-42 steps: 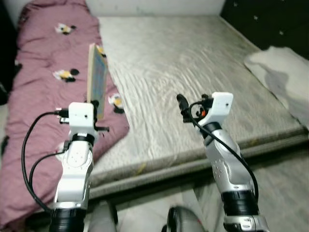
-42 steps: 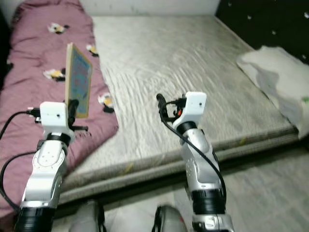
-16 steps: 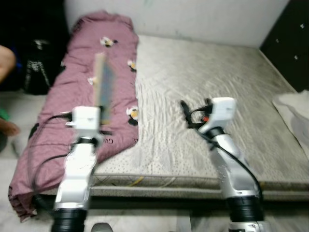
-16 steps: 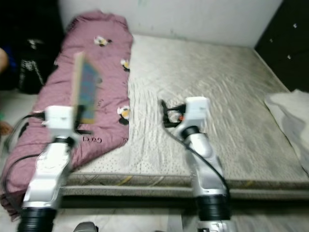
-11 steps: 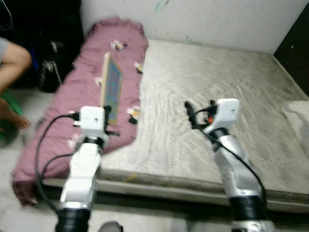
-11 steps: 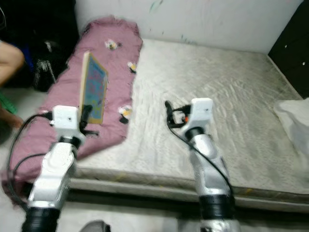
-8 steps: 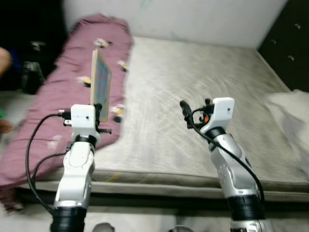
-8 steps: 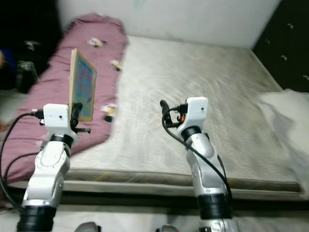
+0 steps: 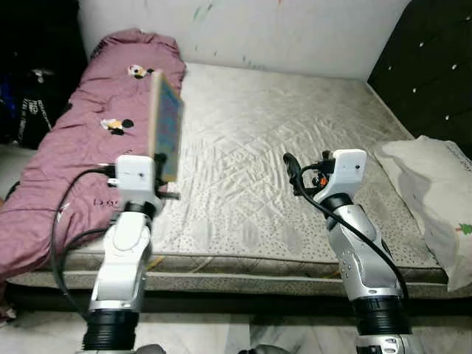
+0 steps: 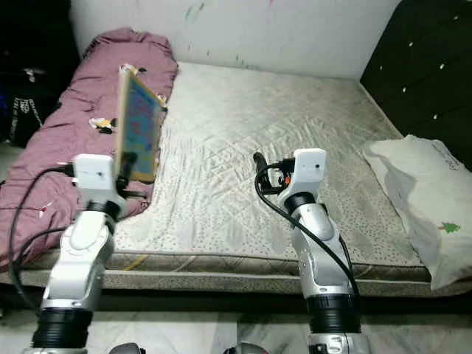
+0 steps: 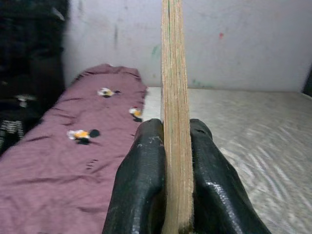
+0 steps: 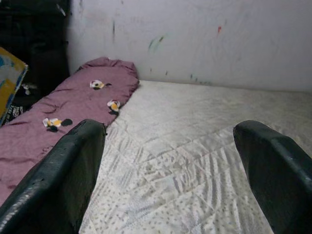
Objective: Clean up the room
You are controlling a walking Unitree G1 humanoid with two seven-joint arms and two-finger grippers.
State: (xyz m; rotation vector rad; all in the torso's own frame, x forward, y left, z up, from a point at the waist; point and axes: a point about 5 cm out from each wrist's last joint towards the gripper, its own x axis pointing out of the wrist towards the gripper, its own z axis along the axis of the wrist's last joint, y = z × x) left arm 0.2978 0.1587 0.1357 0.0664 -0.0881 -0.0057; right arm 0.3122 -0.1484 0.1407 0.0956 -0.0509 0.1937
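Before the robot stands a bed [image 9: 295,147] with a bare grey mattress, a purple blanket [image 9: 81,133] along its left side and a white pillow [image 10: 424,206] at the right. Left end effector [image 11: 165,161] is clenched on a thin wooden board [image 9: 164,122], held upright above the blanket's edge. Right end effector [image 12: 175,170] hangs released over the mattress.
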